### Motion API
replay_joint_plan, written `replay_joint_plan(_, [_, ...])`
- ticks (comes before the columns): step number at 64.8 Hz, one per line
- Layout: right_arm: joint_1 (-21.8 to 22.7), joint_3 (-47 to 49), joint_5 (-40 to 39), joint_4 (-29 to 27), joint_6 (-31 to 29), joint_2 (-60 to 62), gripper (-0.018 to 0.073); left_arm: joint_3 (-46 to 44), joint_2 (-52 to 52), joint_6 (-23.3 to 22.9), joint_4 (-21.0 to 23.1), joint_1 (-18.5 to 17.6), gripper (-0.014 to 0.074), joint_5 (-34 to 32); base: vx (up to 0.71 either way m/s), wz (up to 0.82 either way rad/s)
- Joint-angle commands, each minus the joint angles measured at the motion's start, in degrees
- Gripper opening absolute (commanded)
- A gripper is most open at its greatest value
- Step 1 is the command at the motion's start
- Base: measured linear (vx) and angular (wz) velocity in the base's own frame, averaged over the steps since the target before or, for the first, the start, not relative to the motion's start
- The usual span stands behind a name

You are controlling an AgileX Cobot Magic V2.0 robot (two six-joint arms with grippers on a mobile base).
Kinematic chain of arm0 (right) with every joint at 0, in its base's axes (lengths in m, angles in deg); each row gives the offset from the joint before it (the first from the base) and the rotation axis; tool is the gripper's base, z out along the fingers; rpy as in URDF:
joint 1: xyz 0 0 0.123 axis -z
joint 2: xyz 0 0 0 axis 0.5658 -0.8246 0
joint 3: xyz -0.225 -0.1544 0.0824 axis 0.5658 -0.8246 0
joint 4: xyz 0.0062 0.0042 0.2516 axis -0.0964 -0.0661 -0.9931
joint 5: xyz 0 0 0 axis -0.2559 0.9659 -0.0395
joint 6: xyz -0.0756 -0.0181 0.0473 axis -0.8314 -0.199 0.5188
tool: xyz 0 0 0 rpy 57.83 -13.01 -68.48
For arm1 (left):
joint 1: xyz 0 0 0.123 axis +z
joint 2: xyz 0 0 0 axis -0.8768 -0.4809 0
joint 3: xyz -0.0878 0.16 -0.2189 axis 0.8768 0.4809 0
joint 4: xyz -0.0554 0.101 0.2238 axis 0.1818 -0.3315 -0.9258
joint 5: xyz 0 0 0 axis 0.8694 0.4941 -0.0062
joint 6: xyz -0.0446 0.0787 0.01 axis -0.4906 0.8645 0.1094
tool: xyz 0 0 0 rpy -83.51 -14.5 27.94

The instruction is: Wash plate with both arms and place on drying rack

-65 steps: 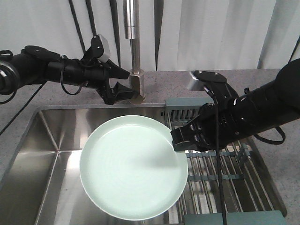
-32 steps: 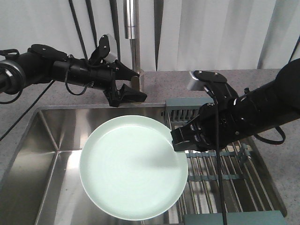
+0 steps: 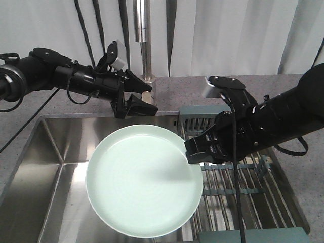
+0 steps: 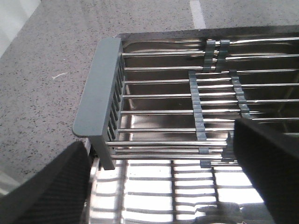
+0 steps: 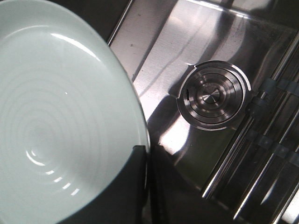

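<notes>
The left gripper, jaws wide apart and empty, sits close to the faucet and might knock it. The plate hangs over the sink, pinched only at its right rim by the right gripper; it may slip.

Pale mint plate, rim pinched in my right gripper, beside the wire drying rack; left gripper gaping.

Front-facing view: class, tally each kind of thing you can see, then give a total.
plate: 1
robot arms: 2, left arm and right arm
drying rack: 1
sink: 1
faucet: 1
Total: 6
</notes>
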Motion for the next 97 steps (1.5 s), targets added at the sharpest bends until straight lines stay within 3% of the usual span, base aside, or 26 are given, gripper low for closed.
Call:
replay_joint_plan(1, [0.2,1.5,-1.3,-2.3,-0.5,2.2,-0.0001,-1.7,3.8,-1.3,4.0,-0.4,0.0589,3.4,0.00,0.00])
replay_joint_plan(18, [0.2,1.5,-1.3,-2.3,-0.5,2.2,-0.0001,-1.7,7.4,-5.2,2.1,-0.1,0.0589,3.0,0.00,0.00])
replay_joint_plan(29, [0.2,1.5,-1.3,-2.3,-0.5,2.2,-0.0001,-1.7,11.4,-13.2,-2.6,0.6,0.0589,-0.8,0.00,0.00])
replay_joint_plan(35, [0.2,1.5,-1.3,-2.3,-0.5,2.2,-0.0001,-1.7,13.6,-21.2,-7.5,0.9,0.0589,-3.5,0.00,0.00])
replay_joint_plan(44, [0.2,1.5,-1.3,-2.3,-0.5,2.2,-0.0001,-1.7,16.7,-35.9,-18.9,1.4,0.0589,-6.8,0.00,0.00])
replay_joint_plan(52, [0.2,1.5,-1.3,-2.3,-0.5,2.2,-0.0001,-1.7,19.1,-53.0,-32.4,1.4,0.0589,-8.7,0.00,0.00])
replay_joint_plan(55, [0.2,1.5,-1.3,-2.3,-0.5,2.2,-0.0001,-1.7,20.0,-61.5,-37.8,1.4,0.0589,-8.7,0.00,0.00])
replay_joint_plan(62, [0.2,1.5,-1.3,-2.3,-0.5,2.2,-0.0001,-1.7,22.1,-74.5,-49.1,1.4,0.0589,-7.4,0.00,0.00])
replay_joint_plan(66, [0.2,1.5,-1.3,-2.3,-0.5,2.2,-0.0001,-1.5,23.7,-79.7,-54.5,1.4,0.0589,-5.7,0.00,0.00])
replay_joint_plan(77, [0.2,1.5,-1.3,-2.3,-0.5,2.2,-0.0001,6.4,31.7,-85.3,-60.9,1.4,0.0589,-8.3,0.00,0.00])
replay_joint_plan(97, [0.2,1.5,-1.3,-2.3,-0.5,2.2,-0.0001,30.6,52.1,-87.7,-61.5,1.4,0.0589,-19.8,0.00,0.00])
